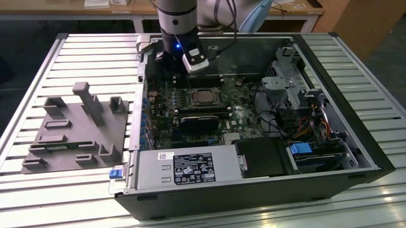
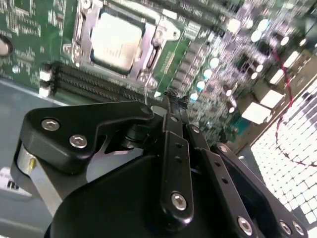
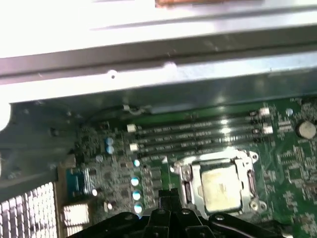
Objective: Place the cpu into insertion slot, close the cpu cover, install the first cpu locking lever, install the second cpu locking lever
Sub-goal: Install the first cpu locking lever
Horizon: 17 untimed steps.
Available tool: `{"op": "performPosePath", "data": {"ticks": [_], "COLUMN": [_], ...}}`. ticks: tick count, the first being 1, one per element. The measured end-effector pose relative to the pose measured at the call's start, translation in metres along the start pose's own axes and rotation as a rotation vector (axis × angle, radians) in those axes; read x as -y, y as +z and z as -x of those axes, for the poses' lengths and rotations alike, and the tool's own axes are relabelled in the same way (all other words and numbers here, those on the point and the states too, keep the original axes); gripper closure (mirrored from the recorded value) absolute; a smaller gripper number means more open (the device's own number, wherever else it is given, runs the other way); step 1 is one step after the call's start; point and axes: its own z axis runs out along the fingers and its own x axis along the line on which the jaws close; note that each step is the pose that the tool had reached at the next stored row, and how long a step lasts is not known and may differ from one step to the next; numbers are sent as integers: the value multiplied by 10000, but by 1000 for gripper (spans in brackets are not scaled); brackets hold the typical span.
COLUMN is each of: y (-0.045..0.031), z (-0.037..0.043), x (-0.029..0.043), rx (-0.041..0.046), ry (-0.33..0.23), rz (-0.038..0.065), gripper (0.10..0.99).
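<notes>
A: The jaws?
B: Together, nothing between them.
A: Where?
B: In the computer case (image 1: 355, 180), which lies on its side, open upward. The gripper (image 2: 171, 96) hangs over the green board (image 2: 29, 29), near the insertion slot (image 3: 187, 191).
A: The chip?
B: The cpu cover (image 2: 83, 29) frames the cpu (image 2: 115, 42), which lies flat in the slot, metal top up. It is square, with no long axis.

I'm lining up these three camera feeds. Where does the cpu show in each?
Exterior view: the cpu sits mid-board inside the open computer case, under the arm.
Second wrist view: the cpu lies framed by the silver cpu cover.
First wrist view: the cpu lies in the same silver frame.
Shared landmark: the long black memory slots run alongside it.
</notes>
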Motion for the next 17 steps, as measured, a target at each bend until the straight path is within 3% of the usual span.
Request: {"op": "performPosePath", "data": {"ticks": [2, 11, 13, 17], "y": [-1, -2, 0, 4], "z": [-18, -69, -69, -54], "x": [3, 10, 11, 9], "rx": [-15, -92, -109, -113], "ry": [10, 51, 58, 58], "rz": [233, 1074, 1190, 1211], "gripper": [984, 984, 984, 984]}}
